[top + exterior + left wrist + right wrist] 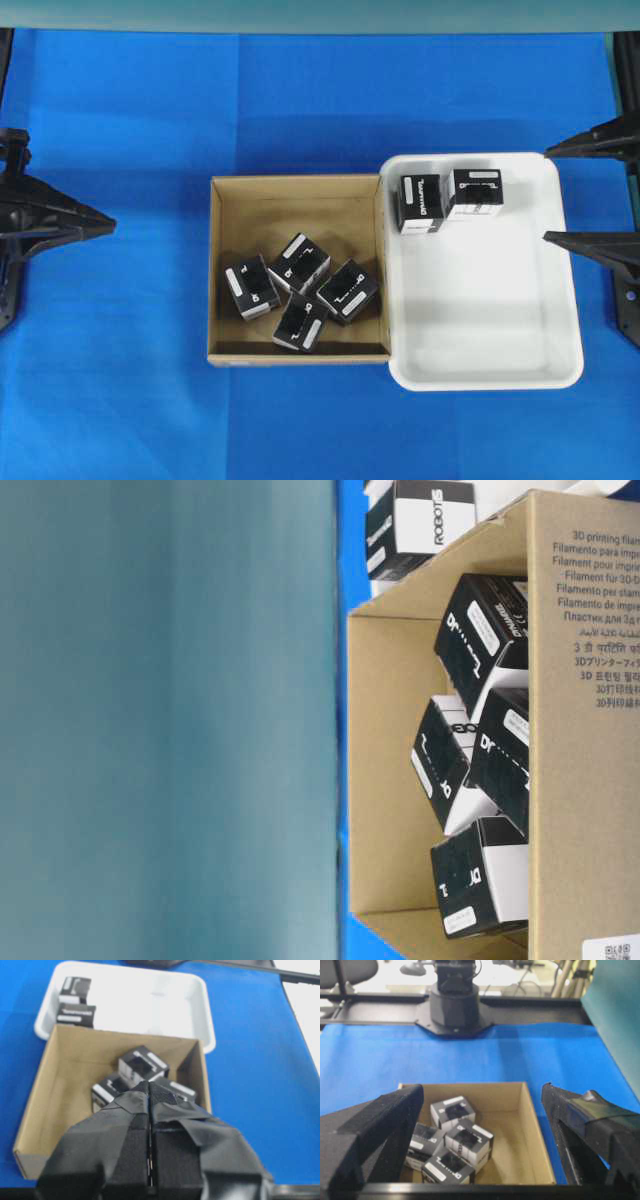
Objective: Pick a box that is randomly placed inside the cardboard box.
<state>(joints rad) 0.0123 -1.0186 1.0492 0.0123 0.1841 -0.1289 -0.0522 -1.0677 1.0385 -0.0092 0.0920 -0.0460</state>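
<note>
The brown cardboard box (pixel 262 222) sits mid-table on the blue cloth. Several small black boxes (pixel 300 264) with white labels lie clustered in its near part, also seen in the right wrist view (pixel 469 1141) and the left wrist view (pixel 143 1064). My left gripper (pixel 110 228) hangs at the far left, well clear of the cardboard box, fingers pressed together and empty (pixel 149 1086). My right gripper (pixel 546 195) stands wide open at the far right, beyond the tray, nothing between its fingers (pixel 395 1120).
A white plastic tray (pixel 500 330) abuts the cardboard box's right wall and holds two black boxes (pixel 421 203) at its far left corner. A teal backdrop (pixel 160 720) fills the left of the table-level view. Blue cloth (pixel 120 380) covers the table.
</note>
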